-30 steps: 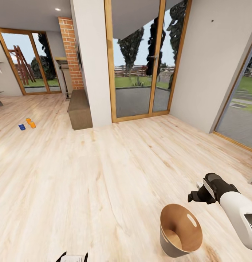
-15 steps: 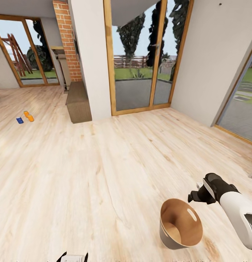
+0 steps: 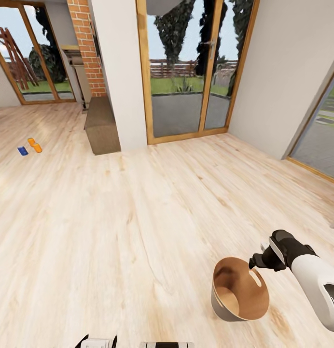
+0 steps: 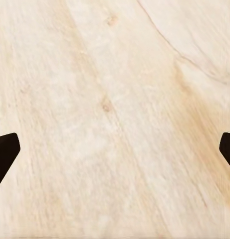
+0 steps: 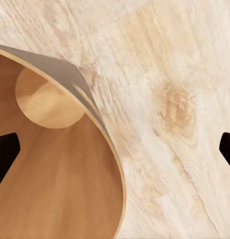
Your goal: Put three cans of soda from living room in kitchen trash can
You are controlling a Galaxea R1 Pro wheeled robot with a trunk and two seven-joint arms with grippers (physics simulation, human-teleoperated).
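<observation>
Your three soda cans (image 3: 30, 146), two orange and one blue, sit clustered on the plank floor far off. Your trash can (image 3: 239, 290) stands near, upright, wood-brown inside.

The head camera looks forward and down across the plank floor (image 3: 138, 217) toward glass doors (image 3: 186, 72). Both wrist cameras face down, close to that floor; the right one shares the bin (image 5: 60, 164) (its rim) with the head view (image 3: 239, 290).

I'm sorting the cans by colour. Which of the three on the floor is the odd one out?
The dark blue can, leftmost of the group; the other two cans beside it are orange.
</observation>
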